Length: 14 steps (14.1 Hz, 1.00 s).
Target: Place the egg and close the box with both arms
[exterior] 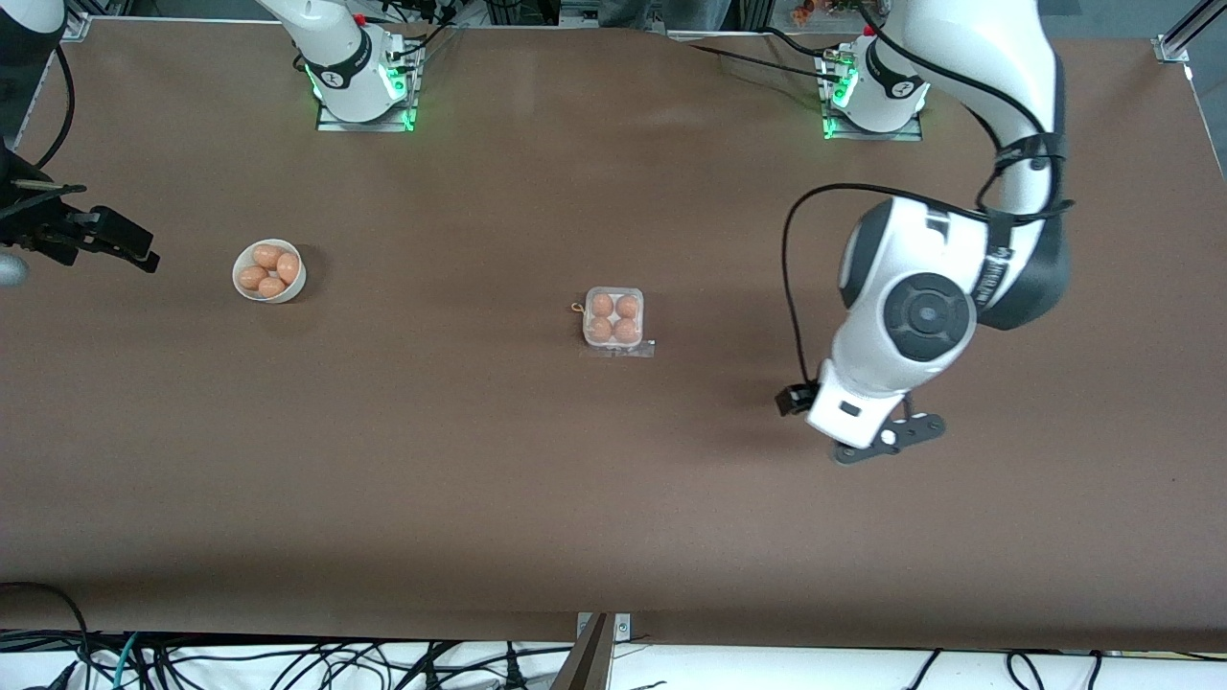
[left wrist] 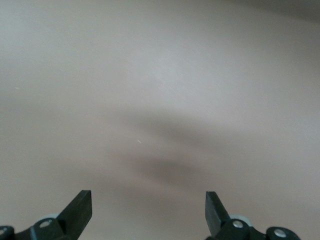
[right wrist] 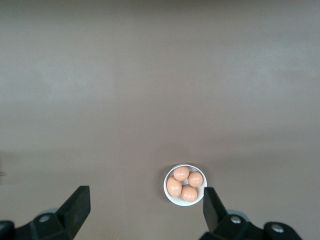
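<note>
The box [exterior: 613, 319] sits mid-table, an orange-brown egg [exterior: 601, 305] in every cell, its clear lid lying down over them. My left gripper [exterior: 890, 438] hangs open and empty over bare table toward the left arm's end, well apart from the box; the left wrist view shows its spread fingers [left wrist: 80, 210] over bare tabletop only. My right gripper [exterior: 134, 251] is open and empty at the right arm's end of the table, beside a round white bowl [exterior: 293, 291]. In the right wrist view the gripper [right wrist: 146, 197] is open with the bowl [right wrist: 172, 199] of eggs just past one fingertip.
The white bowl holds several more eggs [exterior: 267, 257]. A small orange loop [exterior: 576, 308] lies against the box. Black cables hang along the table's front edge [exterior: 613, 628]. The arm bases [exterior: 364, 86] stand along the table's back edge.
</note>
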Each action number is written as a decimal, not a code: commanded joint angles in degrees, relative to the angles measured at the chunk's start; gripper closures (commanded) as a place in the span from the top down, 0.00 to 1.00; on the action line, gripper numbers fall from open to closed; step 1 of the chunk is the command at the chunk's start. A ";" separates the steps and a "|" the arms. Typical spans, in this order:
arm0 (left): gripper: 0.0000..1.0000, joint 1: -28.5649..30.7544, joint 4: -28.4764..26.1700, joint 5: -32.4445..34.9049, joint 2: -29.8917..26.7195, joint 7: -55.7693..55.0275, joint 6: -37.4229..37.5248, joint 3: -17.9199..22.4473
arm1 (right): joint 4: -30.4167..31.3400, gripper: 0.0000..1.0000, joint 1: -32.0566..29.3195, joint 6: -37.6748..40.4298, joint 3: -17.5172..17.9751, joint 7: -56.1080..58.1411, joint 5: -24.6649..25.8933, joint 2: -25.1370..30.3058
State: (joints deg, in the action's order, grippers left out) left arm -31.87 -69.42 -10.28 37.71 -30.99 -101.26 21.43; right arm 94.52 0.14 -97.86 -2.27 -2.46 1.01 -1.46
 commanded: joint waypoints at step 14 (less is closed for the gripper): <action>1.00 30.62 -1.94 10.98 -23.11 29.31 12.40 -16.93 | -0.83 1.00 -0.84 0.22 0.51 1.32 -0.22 -0.30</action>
State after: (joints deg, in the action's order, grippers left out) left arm -6.70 -67.90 -1.02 18.73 -6.08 -88.80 9.43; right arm 94.42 0.11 -97.88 -2.27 -2.04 1.01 -1.64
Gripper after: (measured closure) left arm 0.000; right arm 0.000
